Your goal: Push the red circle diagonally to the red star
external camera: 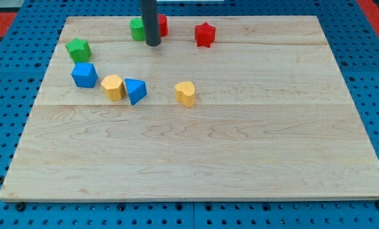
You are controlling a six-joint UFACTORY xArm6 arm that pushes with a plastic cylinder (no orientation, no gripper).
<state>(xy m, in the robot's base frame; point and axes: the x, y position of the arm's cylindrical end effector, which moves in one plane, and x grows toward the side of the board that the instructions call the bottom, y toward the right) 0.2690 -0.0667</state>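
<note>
The red circle (pixel 162 25) sits near the view's top, partly hidden behind my rod. The red star (pixel 204 34) lies to its right, a short gap away. My tip (pixel 152 44) rests on the board just below the red circle and the green circle (pixel 137 29), which stands just to the red circle's left.
A green star (pixel 79 49) and a blue cube (pixel 84 74) lie at the view's left. A yellow hexagon (pixel 112 87) touches a blue triangle (pixel 136 90). A yellow heart (pixel 185 93) sits near the middle. The wooden board (pixel 240 146) lies on a blue pegboard.
</note>
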